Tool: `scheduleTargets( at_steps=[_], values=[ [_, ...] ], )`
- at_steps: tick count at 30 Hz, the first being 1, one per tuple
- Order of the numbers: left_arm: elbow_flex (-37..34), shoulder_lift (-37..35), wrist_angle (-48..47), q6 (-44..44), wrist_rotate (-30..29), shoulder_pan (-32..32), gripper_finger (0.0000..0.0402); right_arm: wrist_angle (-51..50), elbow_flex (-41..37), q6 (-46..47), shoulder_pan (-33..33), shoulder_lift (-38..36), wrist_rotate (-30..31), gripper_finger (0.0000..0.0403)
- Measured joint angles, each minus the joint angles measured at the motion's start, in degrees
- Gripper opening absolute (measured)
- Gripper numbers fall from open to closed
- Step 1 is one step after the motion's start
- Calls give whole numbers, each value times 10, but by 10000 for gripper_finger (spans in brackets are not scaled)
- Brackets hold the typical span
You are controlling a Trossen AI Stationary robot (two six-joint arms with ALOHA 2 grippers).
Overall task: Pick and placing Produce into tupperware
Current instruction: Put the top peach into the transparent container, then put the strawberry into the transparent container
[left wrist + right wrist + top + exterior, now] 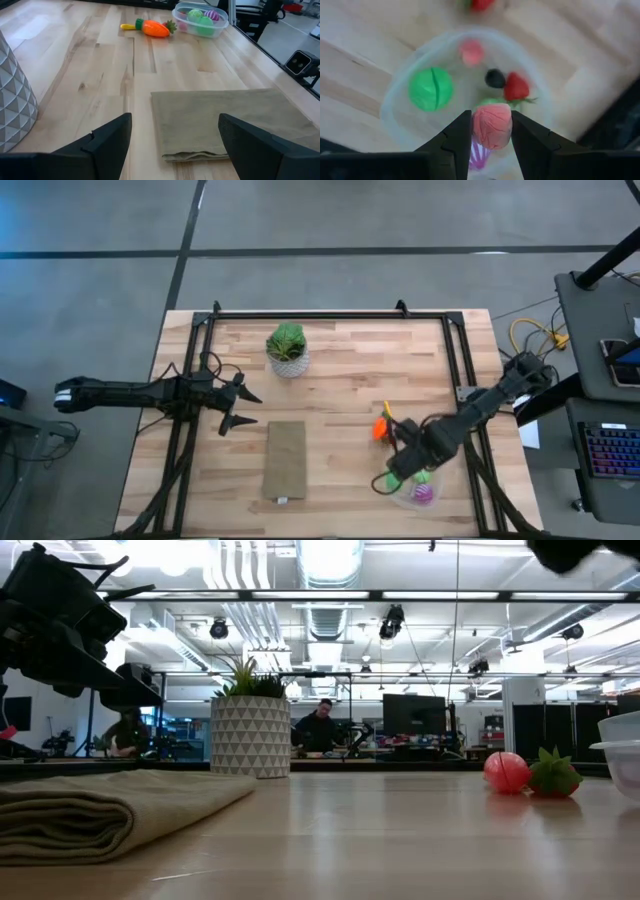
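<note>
Clear round plastic tupperware (418, 492) lies lower right in the high view, half hidden under the right gripper (397, 477). Left gripper (243, 409) waits mid-left, fingers spread. Right wrist view: fingers pinch a pink lumpy toy (492, 125) above the green ball (430, 89).

Pale smooth wood table (340, 380), matt olive cloth (225, 120), clear glossy plastic tupperware (220, 25).

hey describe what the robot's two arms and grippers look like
Both arms are slim, dark, jointed limbs with loose black cables along them. The left gripper ends in two pointed black fingers; its wrist view shows broad, flat, matte black fingers. The right gripper has matching black angular fingers.
</note>
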Motion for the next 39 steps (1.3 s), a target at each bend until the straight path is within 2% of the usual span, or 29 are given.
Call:
scheduleTargets(
  at_steps=[4, 12, 18, 25, 33, 39],
  values=[
    [0, 0, 0, 0, 0, 0, 283, 96, -42, 7, 7, 22, -8, 127],
    [0, 0, 0, 0, 0, 0, 283, 88, -61, 17, 8, 32, -3, 144],
    [0, 0, 0, 0, 0, 0, 283, 83, -61, 17, 9, 32, -14, 198],
    [0, 0, 0, 0, 0, 0, 283, 81, -27, 17, 9, 32, -14, 250],
    [0, 0, 0, 0, 0, 0, 283, 45, 46, -13, 11, 29, -18, 269],
    [0, 0, 0, 0, 0, 0, 283, -47, 98, -18, 7, 29, 54, 267]
  ],
)
